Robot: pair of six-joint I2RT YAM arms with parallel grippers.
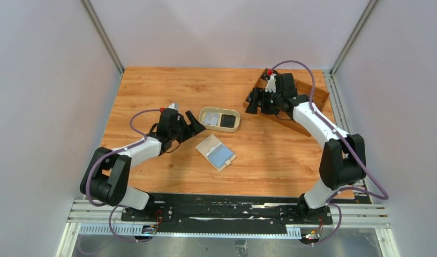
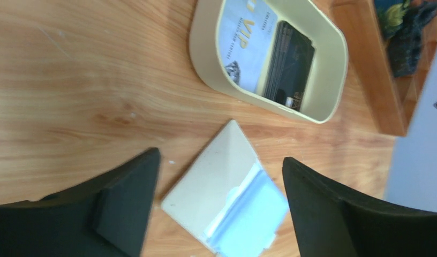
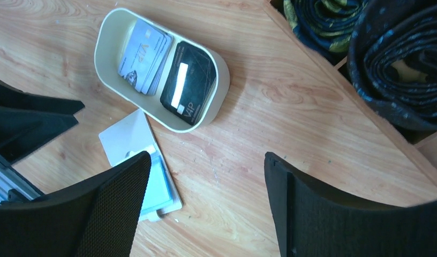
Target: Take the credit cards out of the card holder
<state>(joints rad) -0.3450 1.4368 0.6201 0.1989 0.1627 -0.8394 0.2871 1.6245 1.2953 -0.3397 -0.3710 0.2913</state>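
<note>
From above, the wallet (image 1: pixel 211 148) is lying flat on the table (image 1: pixel 152 91), near the middle, with a blue pocket (image 1: pixel 221 156) showing on its near-right half. The dish (image 1: pixel 236 121) is sitting just beyond it. The left gripper (image 1: pixel 193 123) is hovering just left of the dish with its jaws apart, holding nothing. The right gripper (image 1: pixel 256 101) is hanging by the left end of the tray (image 1: pixel 315 95), well apart from the wallet.

From the left wrist, the two fingers (image 2: pixel 125 209) are standing wide apart. The wallet (image 2: pixel 208 184) with its blue pocket is lying below the gap between them. In the dish (image 2: pixel 334 64), a pale card (image 2: pixel 243 48) and a black card (image 2: pixel 288 64) are lying side by side.

From the right wrist, the fingers (image 3: pixel 313 209) are also spread and empty above bare wood. The wallet (image 3: pixel 125 136) is lying beside the dish (image 3: pixel 219 96), partly hidden by the left finger. Rolled ties (image 3: pixel 404 69) are filling part of the tray.
</note>
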